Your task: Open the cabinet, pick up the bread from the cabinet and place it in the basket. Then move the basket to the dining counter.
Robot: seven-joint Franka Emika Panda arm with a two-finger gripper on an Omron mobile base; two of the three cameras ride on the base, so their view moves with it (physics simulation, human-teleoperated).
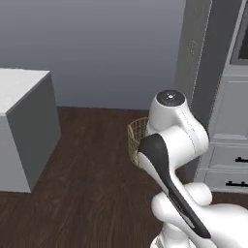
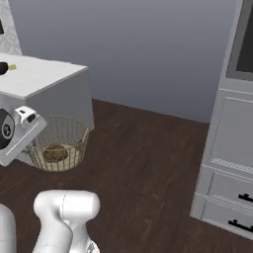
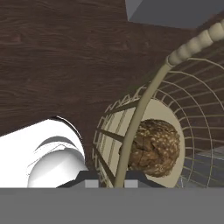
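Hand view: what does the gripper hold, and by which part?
The gripper holds the round gold-tan wire-mesh basket by its rim, with brown bread inside.

base views: behind arm, forward-down, share basket point(image 2: 58, 143) | hand view: close on basket rim

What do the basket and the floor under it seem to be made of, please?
Basket: apparently thin gold-tan metal wire, judging by its open see-through mesh and beaded rim; woven cane can't be ruled out. Floor: dark wood planks, matte, showing grain and board seams.
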